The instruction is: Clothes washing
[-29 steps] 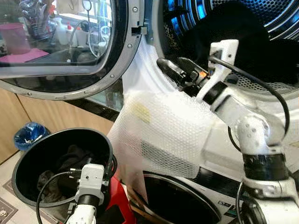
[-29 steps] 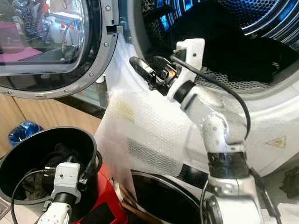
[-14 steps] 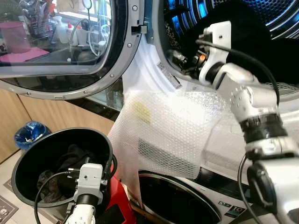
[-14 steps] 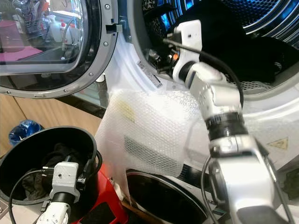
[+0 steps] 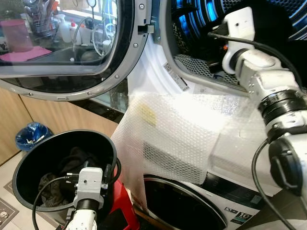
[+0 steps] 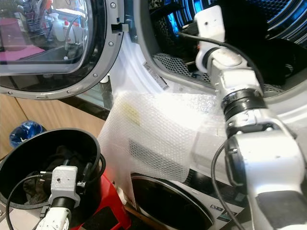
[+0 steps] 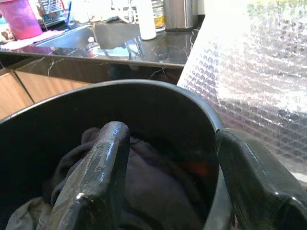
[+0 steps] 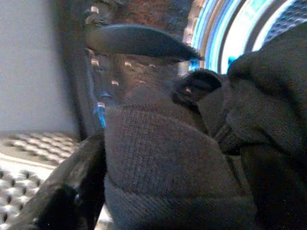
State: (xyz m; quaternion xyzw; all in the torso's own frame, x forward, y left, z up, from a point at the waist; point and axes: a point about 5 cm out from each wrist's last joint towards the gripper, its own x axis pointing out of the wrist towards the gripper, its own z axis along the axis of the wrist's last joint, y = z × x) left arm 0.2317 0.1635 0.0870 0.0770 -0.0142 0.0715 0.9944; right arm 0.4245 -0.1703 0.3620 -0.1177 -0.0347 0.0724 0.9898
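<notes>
While the right gripper (image 8: 144,158) is open around dark knitted cloth (image 8: 163,158) inside the perforated steel drum (image 5: 201,64); left gripper (image 7: 168,177) wide over part-filled round black plastic bucket (image 5: 29,158).

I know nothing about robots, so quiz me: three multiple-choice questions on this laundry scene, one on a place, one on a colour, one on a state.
1. Where is the right gripper?
A. Inside the washing machine's perforated metal drum
B. Over the round black plastic laundry bucket
C. On the countertop

2. What colour is the stool beside the bucket?
A. Green
B. Red
C. White

3. How is the machine's round glass door?
A. Shut
B. Removed
C. Swung open

Answers:
1. A: the right arm reaches through the drum opening, and its wrist view has dark knitted clothing between the fingers.
2. B: a red edge shows below the bucket's rim.
3. C: the door stands swung aside to the left of the drum.
</notes>
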